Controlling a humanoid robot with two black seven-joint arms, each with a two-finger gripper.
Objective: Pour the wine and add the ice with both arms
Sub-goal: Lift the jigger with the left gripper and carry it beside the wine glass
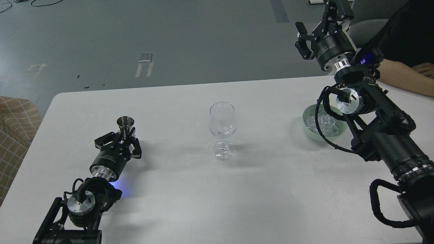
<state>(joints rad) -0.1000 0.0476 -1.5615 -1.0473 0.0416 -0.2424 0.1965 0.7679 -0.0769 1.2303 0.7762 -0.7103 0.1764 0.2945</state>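
Observation:
A clear stemmed wine glass (222,127) stands upright and empty at the middle of the white table (271,189). A small metal jigger (125,123) stands to its left. My left gripper (124,138) lies low on the table with its fingers closed around the jigger's lower half. A pale green bowl (307,126) at the right holds several clear ice cubes (328,121), partly hidden by my right arm and its cable. My right gripper (317,25) is raised high above and behind the bowl, open and empty.
A bare human forearm (400,78) rests on the table's far right edge, next to my right arm. A grey chair (368,30) stands behind it. A checked cushion (15,132) sits off the table's left edge. Grey floor lies beyond the far edge.

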